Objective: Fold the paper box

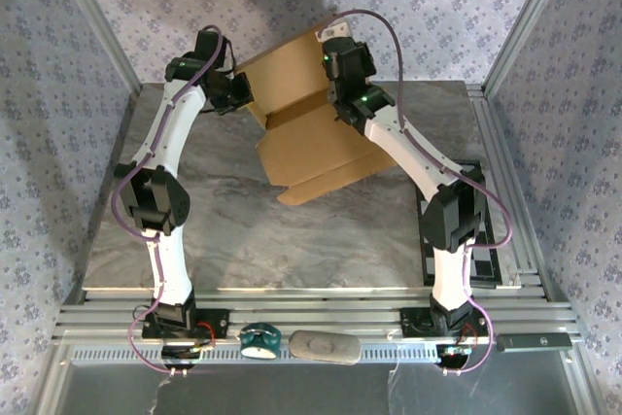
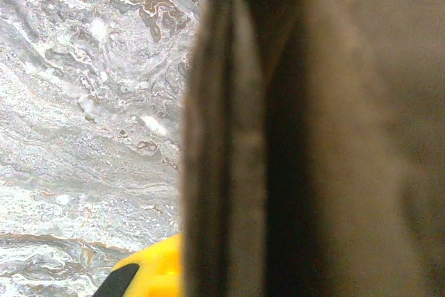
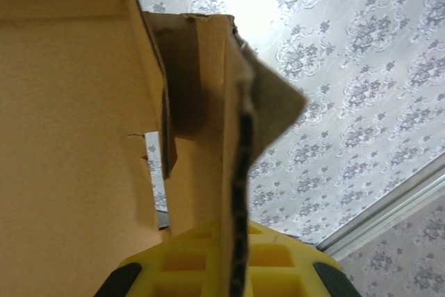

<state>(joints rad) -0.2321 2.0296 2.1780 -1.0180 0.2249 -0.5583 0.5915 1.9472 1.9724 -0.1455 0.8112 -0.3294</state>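
Paper box (image 1: 306, 143), half-formed, is held tilted over the far part of the table (image 1: 243, 240). Left fingers (image 2: 149, 269) and right fingers (image 3: 188, 262) each clamp a cardboard wall edge (2 grips). Mid-fold, I judge; next, the loose flaps need tucking inward.

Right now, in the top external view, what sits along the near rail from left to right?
Left arm's base → small teal object → grey oblong object → right arm's base → black bar.

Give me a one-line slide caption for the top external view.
Half-folded paper box held over the marble table, left hand and right hand shut on opposite edges.
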